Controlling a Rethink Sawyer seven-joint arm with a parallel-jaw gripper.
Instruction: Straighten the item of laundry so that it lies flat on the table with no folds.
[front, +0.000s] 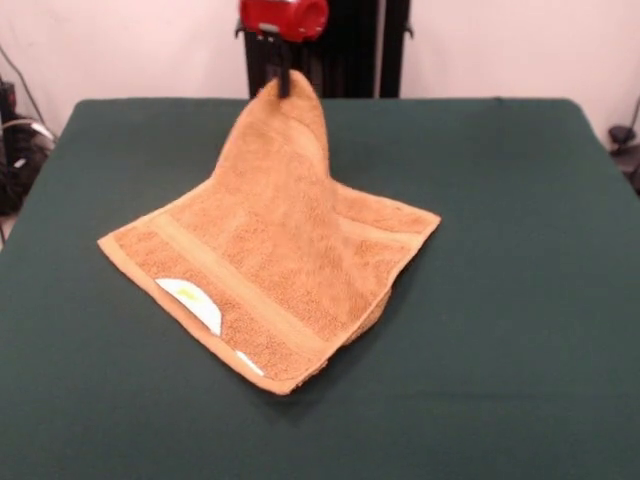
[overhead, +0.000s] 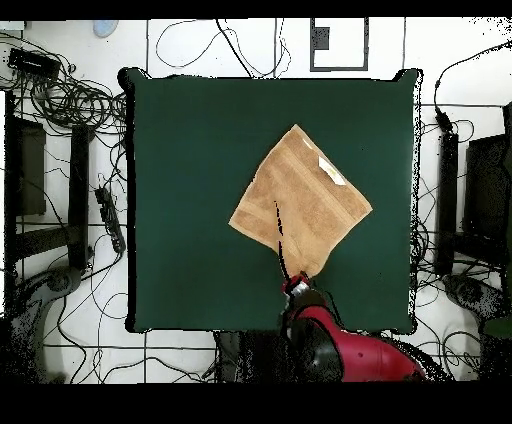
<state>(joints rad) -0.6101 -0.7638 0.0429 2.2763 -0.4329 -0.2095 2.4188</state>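
Note:
The orange-tan terry towel (front: 280, 250) lies on the dark green table (front: 500, 300) with one corner pulled up into a peak at the far side. My gripper (front: 282, 82) is shut on that raised corner and holds it above the table. The rest of the towel rests on the table, folded over itself near the front, with the white label (front: 190, 300) facing up near the front left edge. In the overhead view the towel (overhead: 300, 205) sits right of the table's middle and the gripper (overhead: 297, 287) is at its lower corner.
The black pedestal (front: 340, 45) stands behind the table's far edge. Cables and equipment (overhead: 70, 100) lie on the floor around the table.

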